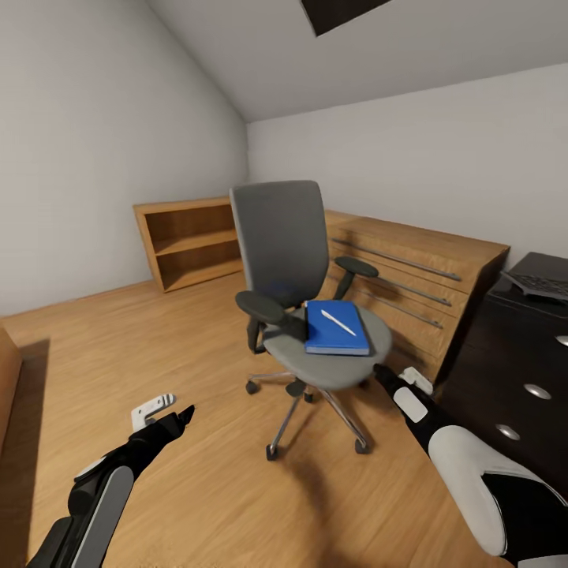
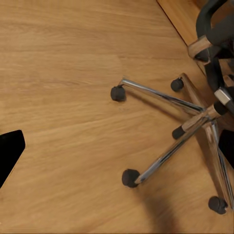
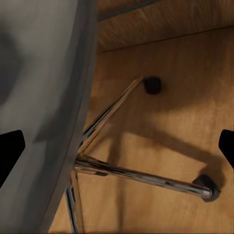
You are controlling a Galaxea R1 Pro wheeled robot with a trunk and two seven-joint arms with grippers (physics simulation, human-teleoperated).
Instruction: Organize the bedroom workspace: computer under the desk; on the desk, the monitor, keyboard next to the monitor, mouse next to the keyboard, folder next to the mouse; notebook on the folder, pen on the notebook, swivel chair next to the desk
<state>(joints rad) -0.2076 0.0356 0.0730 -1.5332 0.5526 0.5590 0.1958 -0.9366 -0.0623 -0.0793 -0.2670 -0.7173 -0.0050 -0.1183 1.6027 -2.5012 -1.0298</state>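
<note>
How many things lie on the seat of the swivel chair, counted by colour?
Blue: 1, the notebook, flat on the seat of the swivel chair
White: 1, the pen, lying on the blue item
Dark: unclear, a patch beside the blue one, could be a thing or only shadow
Total: 2 for certain, the dark patch left uncounted

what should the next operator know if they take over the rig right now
Left gripper: open, empty, low over the floor left of the swivel chair.
Right gripper: open, empty, just short of the seat's front edge.
On the seat: blue folder, white pen lying on it. Keyboard sits on the dark desk at right.
Done: nothing lifted yet.
Left: folder, pen, chair to the desk.
</note>
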